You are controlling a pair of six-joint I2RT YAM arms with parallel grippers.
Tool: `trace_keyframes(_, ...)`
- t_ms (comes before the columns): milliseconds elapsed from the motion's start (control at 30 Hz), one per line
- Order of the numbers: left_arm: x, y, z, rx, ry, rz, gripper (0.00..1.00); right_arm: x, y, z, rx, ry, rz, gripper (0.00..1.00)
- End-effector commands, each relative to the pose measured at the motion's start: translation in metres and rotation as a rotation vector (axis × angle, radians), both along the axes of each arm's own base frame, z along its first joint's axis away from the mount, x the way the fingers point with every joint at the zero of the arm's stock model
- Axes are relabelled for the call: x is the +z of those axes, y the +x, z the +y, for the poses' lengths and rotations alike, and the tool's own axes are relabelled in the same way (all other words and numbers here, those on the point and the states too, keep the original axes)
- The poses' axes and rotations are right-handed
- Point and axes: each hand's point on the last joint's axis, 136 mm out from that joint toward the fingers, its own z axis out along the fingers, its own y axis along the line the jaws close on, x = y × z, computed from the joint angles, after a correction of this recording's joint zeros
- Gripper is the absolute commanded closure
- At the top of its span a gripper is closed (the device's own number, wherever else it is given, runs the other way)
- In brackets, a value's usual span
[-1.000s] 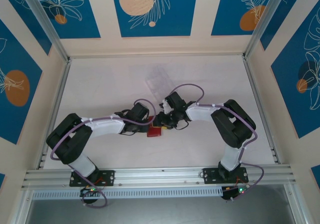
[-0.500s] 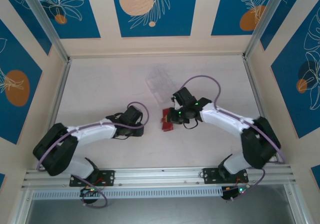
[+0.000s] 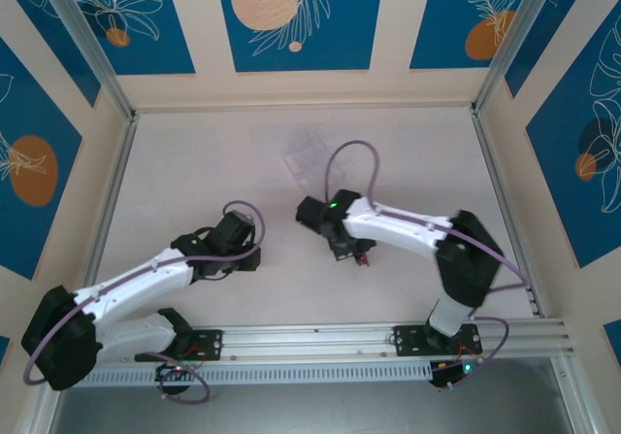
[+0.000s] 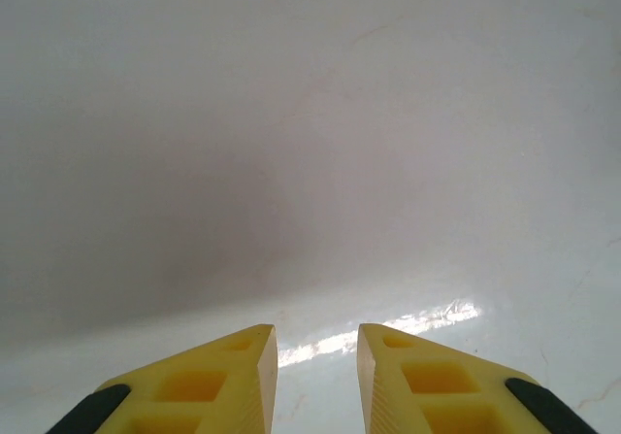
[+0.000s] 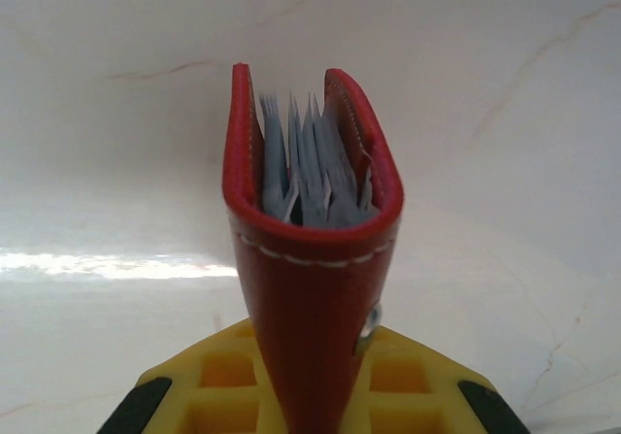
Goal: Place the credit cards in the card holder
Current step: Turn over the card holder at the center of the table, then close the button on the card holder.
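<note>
Right gripper: closed on the card holder, yellow fingers clamped on either side of its lower part. The holder stands upright between them, red leather faces pressed close, white stitching across the near edge and a small metal snap on its right side.

Its upper edge gapes a little. Inside, several thin grey-blue leaves stand on end, packed side by side (too blurred to say which are lining and which might be cards).

Behind the holder, pale marbled worktop with a bright streak of reflected light. Whether the holder's bottom edge touches that surface cannot be told.

From the top camera, the right arm reaches in toward the middle of the worktop. A scrap of red shows under its wrist, a little right of centre and toward the near side.

Left gripper: fingers parted by a narrow gap, nothing between them, bare worktop below. The left arm lies low across the near left of the worktop, its wrist apart from the right one.

A clear plastic rack sits toward the far side, beyond both wrists.
</note>
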Motion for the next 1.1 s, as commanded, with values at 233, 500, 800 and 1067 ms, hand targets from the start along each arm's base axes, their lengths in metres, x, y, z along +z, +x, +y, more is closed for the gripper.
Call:
trace_keyframes(233, 0.022, -0.02, 0.049, 0.14, 0.056, -0.029, 0.73, -0.043, -0.011, 0.11, 0.159, 0.105, 0.116, 0.59)
trace_keyframes(500, 0.03, -0.018, 0.03, 0.054, -0.009, -0.026, 0.73, 0.005, -0.014, 0.123, 0.187, 0.535, 0.148, 0.52)
trace_keyframes(800, 0.048, 0.02, -0.07, -0.174, -0.153, -0.007, 0.82, 0.012, 0.007, 0.043, 0.012, 0.766, 0.134, 0.49)
trace_keyframes(1067, 0.026, 0.03, -0.142, -0.293, -0.189, 0.07, 0.85, -0.003, 0.023, 0.034, -0.057, 0.957, 0.177, 0.55)
